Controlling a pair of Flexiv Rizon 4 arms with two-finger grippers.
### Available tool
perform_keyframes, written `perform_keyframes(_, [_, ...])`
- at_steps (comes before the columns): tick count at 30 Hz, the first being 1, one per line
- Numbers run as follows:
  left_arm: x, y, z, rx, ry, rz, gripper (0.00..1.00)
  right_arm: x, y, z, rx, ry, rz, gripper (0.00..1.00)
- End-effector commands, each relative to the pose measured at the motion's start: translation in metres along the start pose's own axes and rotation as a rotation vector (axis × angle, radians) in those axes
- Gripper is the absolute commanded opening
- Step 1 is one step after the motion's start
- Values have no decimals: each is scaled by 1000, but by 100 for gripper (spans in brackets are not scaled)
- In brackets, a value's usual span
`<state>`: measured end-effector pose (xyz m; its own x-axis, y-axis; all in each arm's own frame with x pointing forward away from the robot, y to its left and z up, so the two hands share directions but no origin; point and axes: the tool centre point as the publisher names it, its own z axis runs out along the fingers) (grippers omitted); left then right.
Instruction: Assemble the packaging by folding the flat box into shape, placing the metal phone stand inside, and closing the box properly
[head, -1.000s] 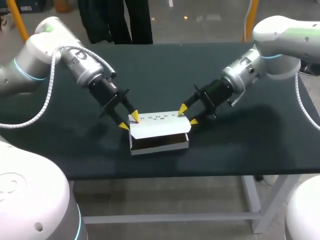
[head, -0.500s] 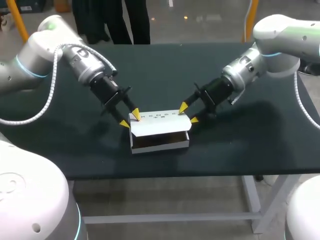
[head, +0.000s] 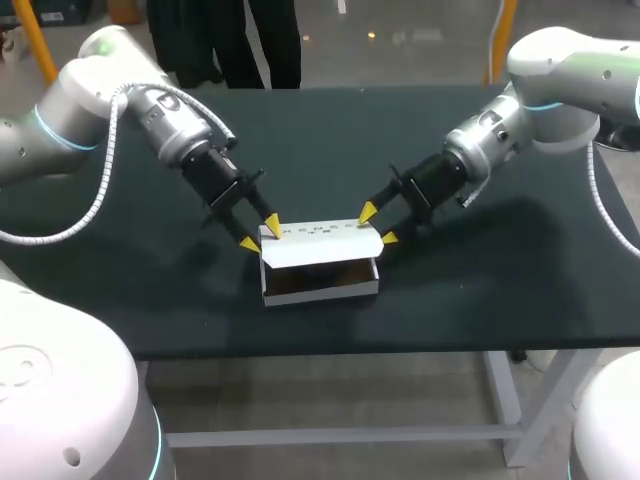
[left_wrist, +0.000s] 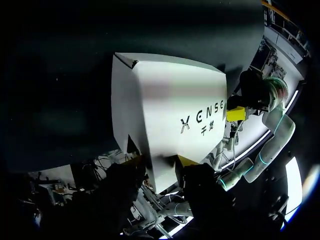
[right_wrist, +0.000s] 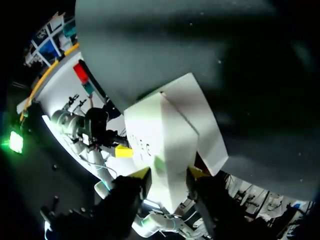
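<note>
The white box (head: 320, 282) sits on the dark table (head: 480, 290) between the two grippers, its lid (head: 318, 245) tilted up over the open front. The left gripper (head: 260, 234) is at one end of the lid and the right gripper (head: 378, 224) at the other, each with the lid's end running in between its jaws. In both wrist views the white card fills that gap, but whether the jaws pinch it or merely straddle it I cannot tell.
</note>
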<state>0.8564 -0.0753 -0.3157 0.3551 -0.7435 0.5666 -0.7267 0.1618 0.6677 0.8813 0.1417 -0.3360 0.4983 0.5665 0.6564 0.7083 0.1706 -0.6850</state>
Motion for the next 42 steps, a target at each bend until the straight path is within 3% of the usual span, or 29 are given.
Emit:
perform_keyframes(1, [5,-4,0,-12,-7,-2,42,5,4,0,24,0,1,49])
perform_keyframes(42, [8,-5,-8,-55,-18,-43,40,12,4,-6,70,6,27,49])
